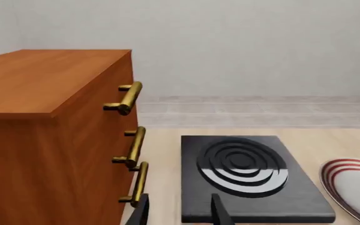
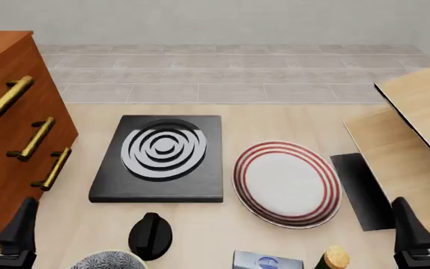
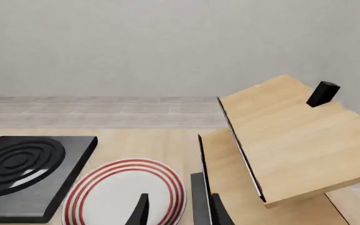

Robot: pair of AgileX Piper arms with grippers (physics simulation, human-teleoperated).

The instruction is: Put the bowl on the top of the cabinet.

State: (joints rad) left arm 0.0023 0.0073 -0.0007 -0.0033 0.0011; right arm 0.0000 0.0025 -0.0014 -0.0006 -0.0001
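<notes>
I see a pale wooden table in a room with a plain grey wall and a floor of grey tiles behind the far edge. The cabinet stands at the left edge, its three brass handles facing the middle. The bowl sits at the near edge, left of centre, only its top part is in the front view. Just beside it is a black knob. A black hob with rings lies in the middle, and a plate with red rings is right of it. Light boards lean at the right edge. My left gripper is released, fingers apart, holding nothing. My right gripper is also spread and holds nothing.
</notes>
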